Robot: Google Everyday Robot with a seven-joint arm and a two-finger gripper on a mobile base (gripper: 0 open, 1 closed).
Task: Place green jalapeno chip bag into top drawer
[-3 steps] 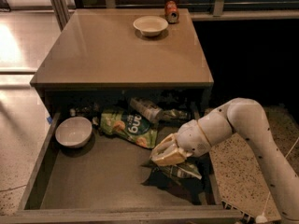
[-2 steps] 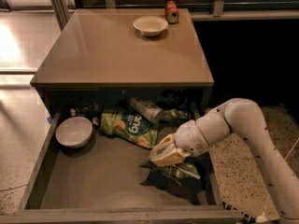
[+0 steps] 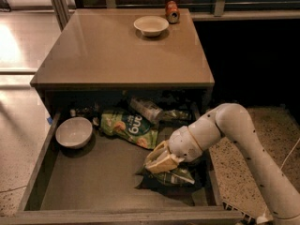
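One arm reaching down into the open top drawer.
The gripper sits low at the drawer's near right, right over the green jalapeno chip bag, which hangs from it just above the drawer floor. A white bowl rests far left.

Dim, warm light. Glare whitens the floor at upper left; the surface shines softly. Black shadow fills the frame's right and the back of the top drawer. The end effector, lower centre-right, catches light.
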